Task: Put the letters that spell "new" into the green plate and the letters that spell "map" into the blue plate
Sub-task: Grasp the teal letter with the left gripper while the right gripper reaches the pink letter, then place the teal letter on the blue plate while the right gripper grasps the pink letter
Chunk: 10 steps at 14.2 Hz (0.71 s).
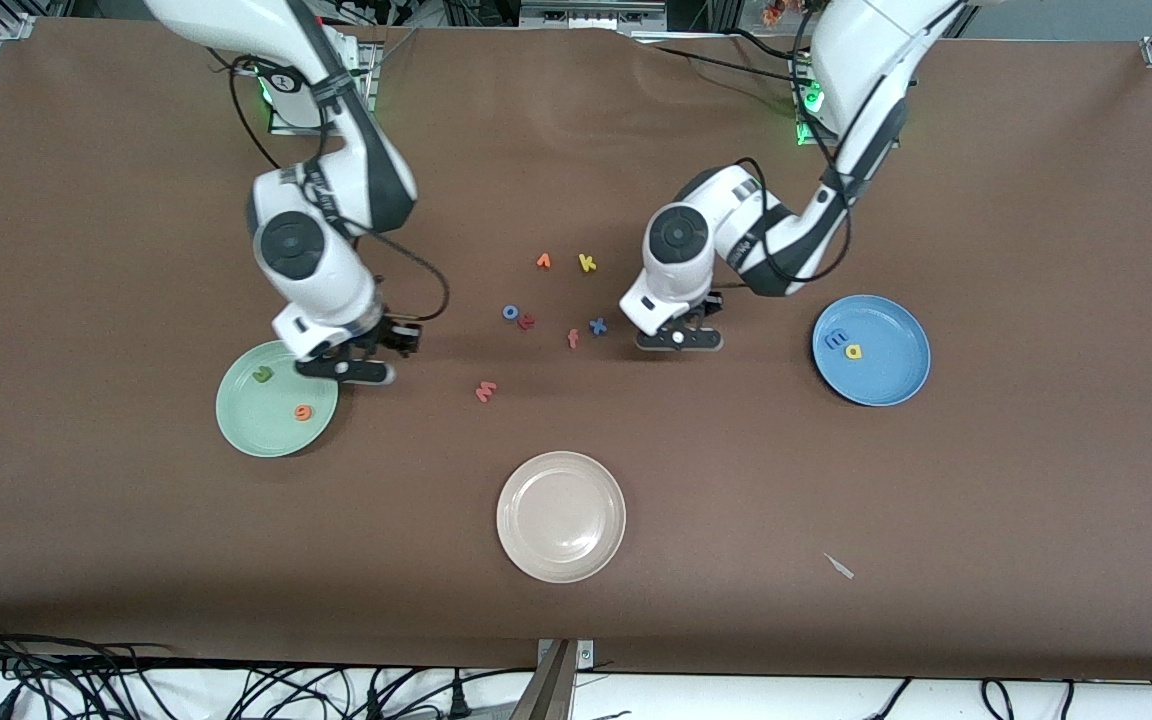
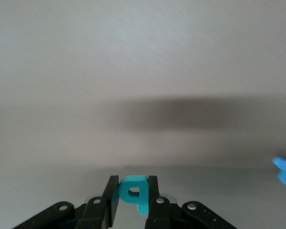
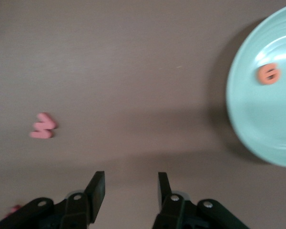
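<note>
While the left gripper (image 2: 133,202) pinches the small teal foam p (image 2: 133,192) between its closed fingers, low over bare brown table (image 1: 736,500) beside the loose letters, that last letter of "map" is ready to go to the round medium-blue plate (image 1: 896,385). That plate lies toward the left arm's end of the table and already holds the blue foam m (image 1: 835,339) and the yellow foam a (image 1: 853,352), so the p would complete the word. The stretch between gripper and plate is bare, which should give an easy sideways carry; only the plate's shallow rim needs clearing.

The right gripper (image 3: 131,188) hangs empty, fingers parted, by the edge of the round pale mint-green plate (image 1: 246,425). In that plate lie the olive-green foam n (image 1: 262,375) and the orange foam e (image 1: 303,411). The salmon-red foam w (image 1: 485,391) lies alone on the table between the green plate and the cluster, nearer the front camera than the blue foam o (image 1: 510,312), the blue foam x (image 1: 597,326) and the salmon foam f (image 1: 573,339). Open cloth surrounds it, so a straight descent looks unobstructed. A round cream-white plate (image 1: 536,545) lies nearer the camera, well apart.
</note>
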Each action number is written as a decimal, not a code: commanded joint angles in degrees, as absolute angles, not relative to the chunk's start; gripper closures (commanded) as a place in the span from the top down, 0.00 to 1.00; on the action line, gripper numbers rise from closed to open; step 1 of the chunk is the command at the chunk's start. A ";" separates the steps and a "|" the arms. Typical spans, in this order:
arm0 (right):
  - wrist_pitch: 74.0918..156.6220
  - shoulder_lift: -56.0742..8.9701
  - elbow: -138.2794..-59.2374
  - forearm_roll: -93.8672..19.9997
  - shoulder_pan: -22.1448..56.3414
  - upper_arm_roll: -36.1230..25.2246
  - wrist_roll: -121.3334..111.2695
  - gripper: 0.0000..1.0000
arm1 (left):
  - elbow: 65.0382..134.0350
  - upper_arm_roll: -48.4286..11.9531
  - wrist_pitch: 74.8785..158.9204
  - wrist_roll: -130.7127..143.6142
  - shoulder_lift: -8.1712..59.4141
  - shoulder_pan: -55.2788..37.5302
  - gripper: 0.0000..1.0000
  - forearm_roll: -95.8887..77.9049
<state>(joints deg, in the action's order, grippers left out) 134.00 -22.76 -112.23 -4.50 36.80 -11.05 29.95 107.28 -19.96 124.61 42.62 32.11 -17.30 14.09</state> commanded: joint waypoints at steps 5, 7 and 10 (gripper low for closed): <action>133.86 -34.88 -98.63 -5.45 41.57 -11.43 44.63 0.60 | 106.52 -20.48 109.87 11.56 26.90 -1.70 0.00 9.40; 134.03 -37.60 -96.51 -5.54 41.92 -11.43 46.92 0.60 | 106.96 -20.48 108.82 1.63 26.37 3.93 0.00 9.49; 134.30 -40.86 -94.31 -5.45 42.36 -11.43 50.70 0.64 | 107.31 -20.39 107.76 -10.86 26.98 10.88 0.00 9.84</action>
<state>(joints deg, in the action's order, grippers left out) 134.37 -37.64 -97.56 -4.50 41.51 -11.00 48.12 105.99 -19.72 109.05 -2.98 27.85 7.07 10.99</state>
